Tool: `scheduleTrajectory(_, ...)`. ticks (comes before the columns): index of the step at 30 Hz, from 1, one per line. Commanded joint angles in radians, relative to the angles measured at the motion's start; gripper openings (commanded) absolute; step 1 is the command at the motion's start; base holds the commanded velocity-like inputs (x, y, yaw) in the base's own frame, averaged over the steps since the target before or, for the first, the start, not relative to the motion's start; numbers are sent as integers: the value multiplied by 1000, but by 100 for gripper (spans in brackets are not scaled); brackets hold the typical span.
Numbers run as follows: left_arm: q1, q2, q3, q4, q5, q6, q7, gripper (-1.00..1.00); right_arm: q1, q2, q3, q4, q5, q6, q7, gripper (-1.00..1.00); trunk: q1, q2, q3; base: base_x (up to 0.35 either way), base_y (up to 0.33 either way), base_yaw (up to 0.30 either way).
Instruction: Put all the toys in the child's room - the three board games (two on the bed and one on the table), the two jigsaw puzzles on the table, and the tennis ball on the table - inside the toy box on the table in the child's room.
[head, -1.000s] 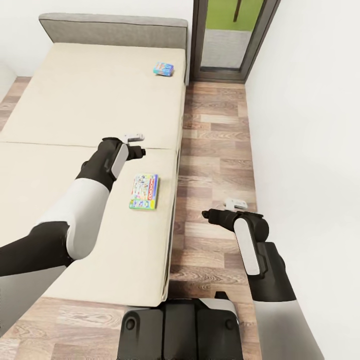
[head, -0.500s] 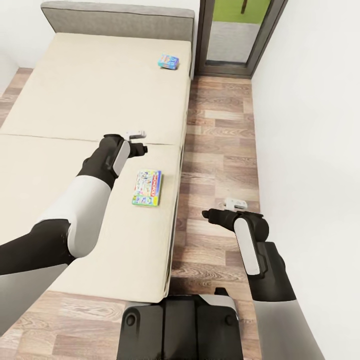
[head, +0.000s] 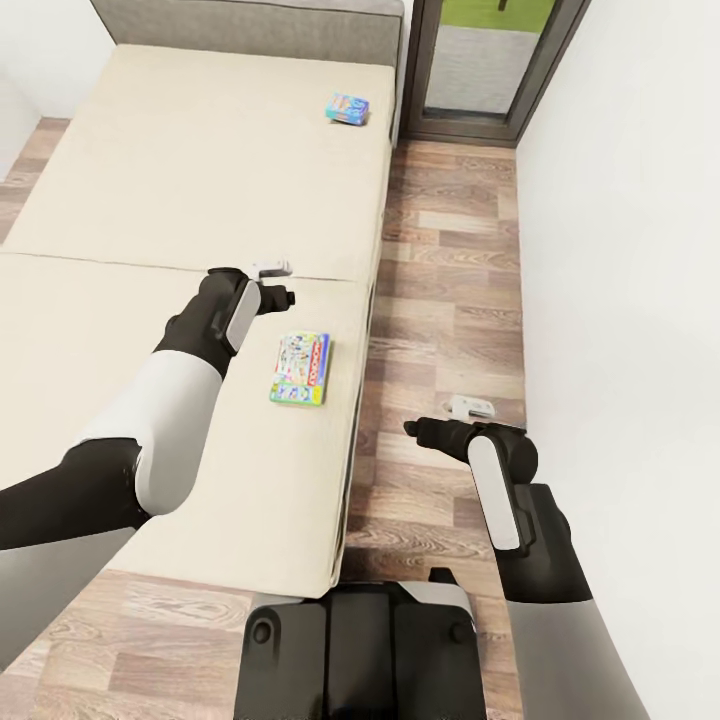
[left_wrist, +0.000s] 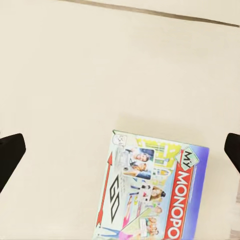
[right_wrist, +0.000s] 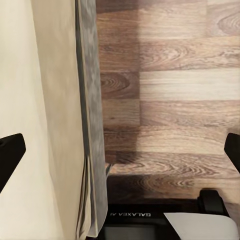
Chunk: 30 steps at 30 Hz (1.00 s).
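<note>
Bed (head: 150, 200): beige mattress in two sections, grey headboard at the far end, standing on the wood-plank floor (head: 440, 260) with a white wall to the robot's right.

Board games: two lie flat on the mattress. The nearer board game (head: 300, 368), a printed box with a green and blue top reading "My Monopoly", rests close to the bed's right edge on the near section. The far board game (head: 348, 107), light blue, sits near the headboard, well apart from the first.

Left claw (head: 283, 296): hangs over the mattress just beyond the nearer box, not touching it; its fingers (left_wrist: 11, 152) stand wide apart, released and empty.

Right claw (head: 412, 428): hangs above the floor beside the bed, fingers (right_wrist: 11, 150) spread, released and empty
</note>
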Motion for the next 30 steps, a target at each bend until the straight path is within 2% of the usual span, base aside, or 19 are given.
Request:
scheduleTrajectory(1, -1, -1, 5, -1, -1, 4, 1, 100, -1, 0, 0, -1, -11, 3, -11, 100, 1, -2, -3, 0, 0, 71)
scheduleTrajectory(10, -1, -1, 5, -1, -2, 4, 1, 100, 1, -1, 0, -6, -9, 3, -11, 100, 1, -2, -15, 0, 0, 57)
scheduleTrajectory(30, -1, -1, 4, -1, -3, 4, 1, 100, 1, 0, 2, -21, -9, 3, -10, 100, 1, -2, -17, 0, 0, 4)
